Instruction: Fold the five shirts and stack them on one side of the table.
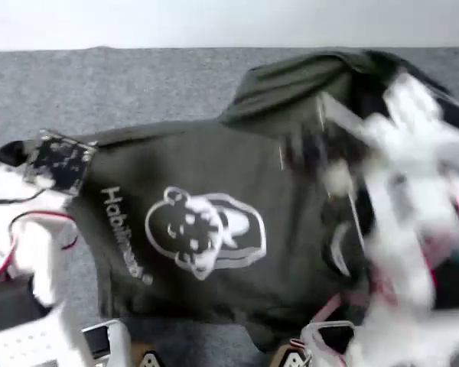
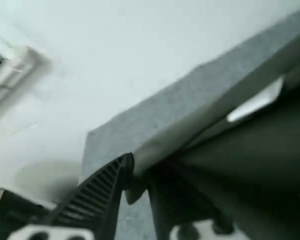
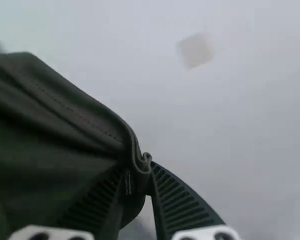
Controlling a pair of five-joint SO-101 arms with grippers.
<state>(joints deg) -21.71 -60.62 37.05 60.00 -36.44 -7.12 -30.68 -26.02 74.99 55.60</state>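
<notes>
While both grippers are clamped shut on the dark green shirt (image 1: 214,229), it lies spread with its print facing up across the grey table (image 1: 99,84), and its far right corner is lifted and doubled over. The left gripper (image 2: 139,172) pinches a thin edge of cloth near its fingertips; the right gripper (image 3: 140,172) bites a bunched hem. The likely risk is that the shallow left pinch slips under tension, or that uneven pulling drags the shirt into a crooked, wrinkled fold.
</notes>
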